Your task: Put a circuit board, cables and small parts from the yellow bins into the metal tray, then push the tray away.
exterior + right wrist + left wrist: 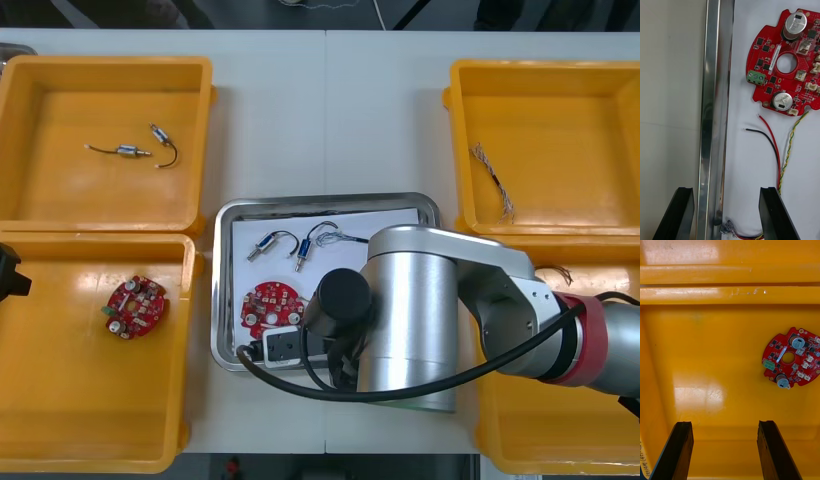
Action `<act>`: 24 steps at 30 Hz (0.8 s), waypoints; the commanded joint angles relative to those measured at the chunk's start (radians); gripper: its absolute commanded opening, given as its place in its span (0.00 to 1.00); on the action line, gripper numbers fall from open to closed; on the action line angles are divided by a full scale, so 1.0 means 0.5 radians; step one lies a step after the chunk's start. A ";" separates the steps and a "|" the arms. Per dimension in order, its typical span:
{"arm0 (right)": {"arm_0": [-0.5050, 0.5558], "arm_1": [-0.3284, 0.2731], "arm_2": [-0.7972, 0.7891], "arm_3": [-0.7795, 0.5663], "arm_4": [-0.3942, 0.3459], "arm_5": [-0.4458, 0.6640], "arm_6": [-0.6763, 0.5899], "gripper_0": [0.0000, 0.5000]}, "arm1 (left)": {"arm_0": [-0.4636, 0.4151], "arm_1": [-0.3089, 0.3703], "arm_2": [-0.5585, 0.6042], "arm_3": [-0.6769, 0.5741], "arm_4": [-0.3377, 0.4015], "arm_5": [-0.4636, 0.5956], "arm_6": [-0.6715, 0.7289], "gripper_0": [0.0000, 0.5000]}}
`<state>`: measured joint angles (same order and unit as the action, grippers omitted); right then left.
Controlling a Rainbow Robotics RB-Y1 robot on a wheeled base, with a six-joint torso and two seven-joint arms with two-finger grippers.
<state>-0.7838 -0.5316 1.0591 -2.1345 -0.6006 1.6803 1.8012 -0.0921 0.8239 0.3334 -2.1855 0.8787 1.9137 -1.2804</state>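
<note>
- The table [330, 110] carries four yellow bins [105, 70], two along its left edge and two along its right edge.
- The right arm [430, 310] reaches in from the table's right edge and hangs over the near part of the metal tray [225, 290].
- The tray, white inside, sits mid-table between the bins.
- The right gripper [727, 198] stands astride the tray's rim. Its fingers are spread and empty, one over the table and one over the white lining.
- The left gripper [724, 431] is at the table's left edge, fingers spread and empty, above the near-left bin.
- One circuit board [272, 307] [788, 62] lies in the tray's near-left part.
- A second circuit board [135, 305] [792, 358] lies in the near-left bin.
- A red and yellow cable [789, 147] with a black strand lies in the tray beside the board.
- A thin twisted cable [492, 180] lies in the far-right bin.
- Two small metal parts [275, 243] lie in the tray's far part.
- Two more parts [130, 151] lie in the far-left bin.
</note>
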 commanded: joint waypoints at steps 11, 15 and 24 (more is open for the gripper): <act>0.178 0.149 0.149 0.100 0.308 -0.096 0.009 1.00 | 0.031 0.092 0.057 -0.059 0.016 0.012 -0.170 1.00; 0.181 0.155 0.180 0.158 0.321 -0.102 0.005 1.00 | 0.031 0.092 0.057 -0.059 0.016 0.012 -0.170 1.00; 0.181 0.207 0.223 0.262 0.397 -0.170 -0.004 1.00 | 0.031 0.092 0.057 -0.059 0.016 0.012 -0.170 1.00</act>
<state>-0.7034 -0.4632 1.1526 -2.0013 -0.4144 1.6061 1.8012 -0.0919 0.8240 0.3334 -2.1867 0.8790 1.9137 -1.2804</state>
